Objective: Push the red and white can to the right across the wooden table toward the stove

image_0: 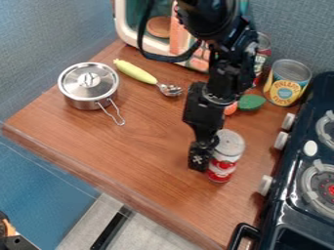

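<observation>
Counter (147,146): wood-grain surface, smooth, low sheen. Pot (88,103), near the counter's left edge: polished metal, with glossy metal lid (75,80) and bare metal wire handle (114,113). Utensil (135,72): smooth, plastic-looking grip, shiny metal head. Can (223,165): smooth, lightly glossy label. Gripper (204,158): hard, plastic-looking, mostly matt. Stove (287,195), along the counter's right edge: smooth, high-gloss finish. Wall (293,34): matt, finely rough, cloth-like.

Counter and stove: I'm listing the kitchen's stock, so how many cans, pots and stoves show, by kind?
Cans: 3 (red-white can, yellow can, partly hidden can)
Pots: 1 (lidded pot)
Stoves: 1 (black stove)
Total: 5
</observation>
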`<state>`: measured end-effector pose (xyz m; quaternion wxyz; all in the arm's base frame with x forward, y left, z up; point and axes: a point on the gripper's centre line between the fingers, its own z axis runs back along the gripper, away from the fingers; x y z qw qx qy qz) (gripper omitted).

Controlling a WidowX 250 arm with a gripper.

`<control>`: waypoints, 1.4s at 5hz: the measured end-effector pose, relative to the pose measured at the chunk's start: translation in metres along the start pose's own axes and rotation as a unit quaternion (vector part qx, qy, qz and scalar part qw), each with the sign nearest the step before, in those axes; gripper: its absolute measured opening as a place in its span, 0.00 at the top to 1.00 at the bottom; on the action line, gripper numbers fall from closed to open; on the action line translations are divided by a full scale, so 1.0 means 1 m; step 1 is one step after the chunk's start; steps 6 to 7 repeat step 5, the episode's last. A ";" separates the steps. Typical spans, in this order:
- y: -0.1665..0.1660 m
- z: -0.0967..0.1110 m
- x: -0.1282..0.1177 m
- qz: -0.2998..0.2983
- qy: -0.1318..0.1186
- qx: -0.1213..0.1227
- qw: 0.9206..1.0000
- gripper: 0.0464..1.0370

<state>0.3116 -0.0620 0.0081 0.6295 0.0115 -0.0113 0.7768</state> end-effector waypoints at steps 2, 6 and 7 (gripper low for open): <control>0.003 -0.003 0.014 0.009 -0.013 -0.003 1.000 0.04; -0.008 0.057 0.066 0.048 -0.009 -0.069 0.996 0.04; -0.008 0.057 0.066 0.048 -0.009 -0.069 0.996 0.04</control>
